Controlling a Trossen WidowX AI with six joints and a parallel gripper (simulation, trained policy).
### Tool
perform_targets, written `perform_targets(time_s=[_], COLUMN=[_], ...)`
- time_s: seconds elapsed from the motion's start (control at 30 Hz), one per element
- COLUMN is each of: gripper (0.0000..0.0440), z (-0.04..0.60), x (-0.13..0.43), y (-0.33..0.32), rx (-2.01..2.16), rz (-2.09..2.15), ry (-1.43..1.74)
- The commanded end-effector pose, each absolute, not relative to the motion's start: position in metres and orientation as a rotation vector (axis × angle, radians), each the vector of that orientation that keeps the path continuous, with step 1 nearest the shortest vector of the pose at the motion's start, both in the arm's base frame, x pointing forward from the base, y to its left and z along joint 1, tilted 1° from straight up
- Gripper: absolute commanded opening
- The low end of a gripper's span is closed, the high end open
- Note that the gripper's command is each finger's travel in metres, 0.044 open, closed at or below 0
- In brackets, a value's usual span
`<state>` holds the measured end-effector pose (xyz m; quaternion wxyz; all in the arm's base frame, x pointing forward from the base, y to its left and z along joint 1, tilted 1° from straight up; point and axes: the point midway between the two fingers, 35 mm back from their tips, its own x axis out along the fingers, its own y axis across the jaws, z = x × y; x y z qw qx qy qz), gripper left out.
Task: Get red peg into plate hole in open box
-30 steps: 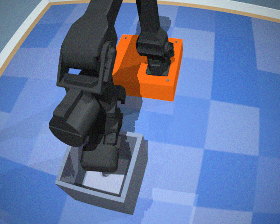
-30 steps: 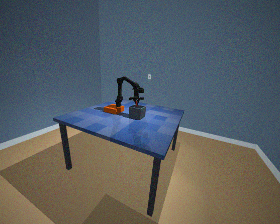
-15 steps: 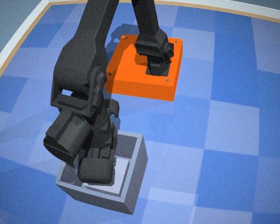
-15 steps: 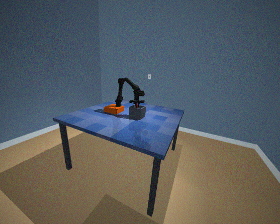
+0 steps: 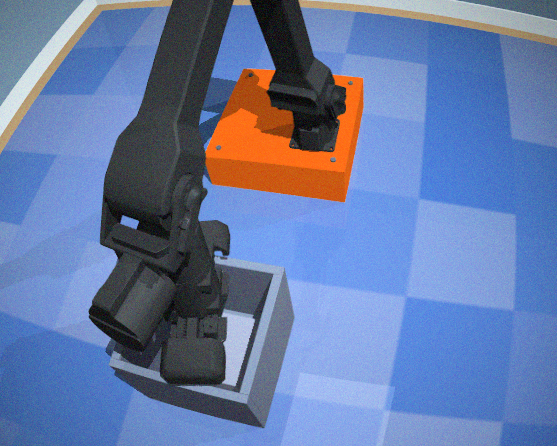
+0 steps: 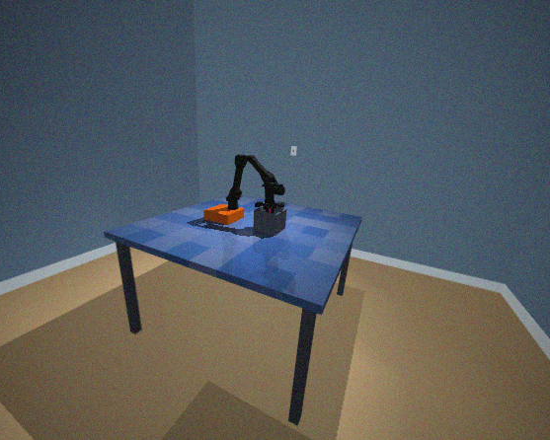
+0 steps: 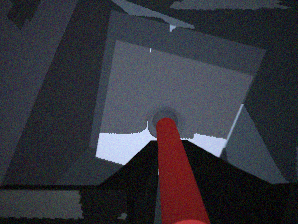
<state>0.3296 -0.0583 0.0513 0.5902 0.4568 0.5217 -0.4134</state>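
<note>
- Gripping the red peg [image 6: 270, 210] [image 7: 176, 170], the hand [image 6: 270, 206] [image 7: 168, 147] is closed on its shaft; pick-up is complete.
- The peg's far end overlaps the hole [image 7: 163, 114] in the plate [image 5: 237, 345] [image 7: 135, 85] in the wrist view; entry depth cannot be confirmed from this angle.
- Remaining, by judgement: align, seat fully, release.
- The hand points down at the mouth of the grey box [image 5: 276, 330] [image 6: 270, 224] [image 7: 270, 145].
- The arm [image 5: 153, 165] [image 6: 265, 173] arches from the orange base [image 5: 276, 172] [image 6: 217, 216] across the worktop [image 5: 461, 250] [image 6: 228, 252].
</note>
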Motion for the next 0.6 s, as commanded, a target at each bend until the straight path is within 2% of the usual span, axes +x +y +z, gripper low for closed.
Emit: perform_targets(time_s=[0.0, 0.17, 0.27, 0.4, 0.57], gripper=[0.0028, 0.0117, 0.0118, 0.0159, 0.0183], z=[0.044, 0.04, 0.041, 0.048, 0.058], x=[0.331, 0.331, 0.332, 0.335, 0.337], y=[-0.061, -0.06, -0.058, -0.061, -0.063], rx=[1.043, 1.028, 1.046, 1.084, 1.142], rz=[-0.965, -0.964, -0.952, -0.934, -0.911], ry=[1.23, 1.266, 1.286, 1.305, 1.331])
